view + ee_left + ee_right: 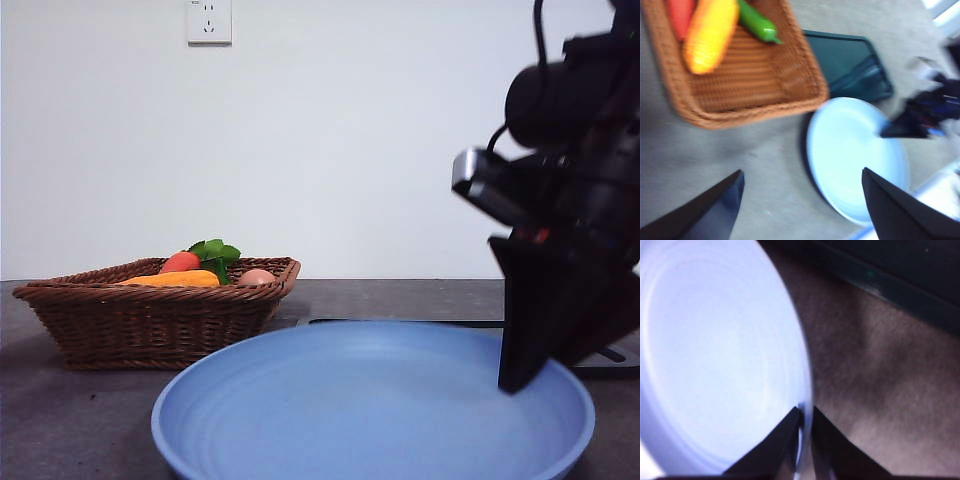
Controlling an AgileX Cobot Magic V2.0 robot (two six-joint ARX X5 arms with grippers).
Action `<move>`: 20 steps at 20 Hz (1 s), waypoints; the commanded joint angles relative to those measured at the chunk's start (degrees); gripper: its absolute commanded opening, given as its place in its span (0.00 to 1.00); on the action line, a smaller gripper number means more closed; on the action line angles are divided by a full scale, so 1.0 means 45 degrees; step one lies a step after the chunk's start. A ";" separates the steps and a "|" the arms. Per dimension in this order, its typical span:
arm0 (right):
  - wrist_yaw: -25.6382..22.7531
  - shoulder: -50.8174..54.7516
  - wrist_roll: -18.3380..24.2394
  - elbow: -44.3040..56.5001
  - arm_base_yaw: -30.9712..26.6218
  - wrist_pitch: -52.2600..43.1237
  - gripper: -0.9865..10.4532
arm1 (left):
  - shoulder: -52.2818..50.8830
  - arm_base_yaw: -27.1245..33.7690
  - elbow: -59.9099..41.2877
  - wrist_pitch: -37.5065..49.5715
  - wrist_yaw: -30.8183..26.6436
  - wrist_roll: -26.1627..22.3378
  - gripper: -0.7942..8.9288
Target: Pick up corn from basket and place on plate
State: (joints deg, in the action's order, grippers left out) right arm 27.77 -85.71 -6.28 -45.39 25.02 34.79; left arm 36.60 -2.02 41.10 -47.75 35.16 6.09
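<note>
**A:** Two grippers in play, but only one is doing anything. Closest to the front camera is the plate (370, 405), and the right gripper (805, 421) has its jaws pinched together on the plate's rim — one jaw inside the rim, one outside. In the front view it shows as the big dark arm coming down over the plate's right side.

**B:** And the left gripper (800, 200)?

**A:** Up in the air with its jaws spread wide, nothing between them, looking down at the bare table (755, 165) between plate and basket.

**B:** Where's the corn?

**A:** Sitting in the basket (150, 320), which is behind and left of the plate in the front view. The corn (710, 32) lies along one side of it, right beside the carrot (680, 15), with a green vegetable (757, 22) on its other side. Farther back there's a black tray (847, 67), just behind the plate — and a wall outlet (209, 21) way up on the wall.
</note>
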 commanded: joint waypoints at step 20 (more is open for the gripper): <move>0.0146 0.8442 -0.1326 -0.0107 0.0078 0.3274 0.09 | 1.2871 -0.4333 0.7184 0.2535 -0.7592 -0.2759 0.47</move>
State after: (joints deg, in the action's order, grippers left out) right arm 28.12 -47.55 -11.18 -45.39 25.04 50.09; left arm 93.97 -21.30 72.25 -36.42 1.30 -4.91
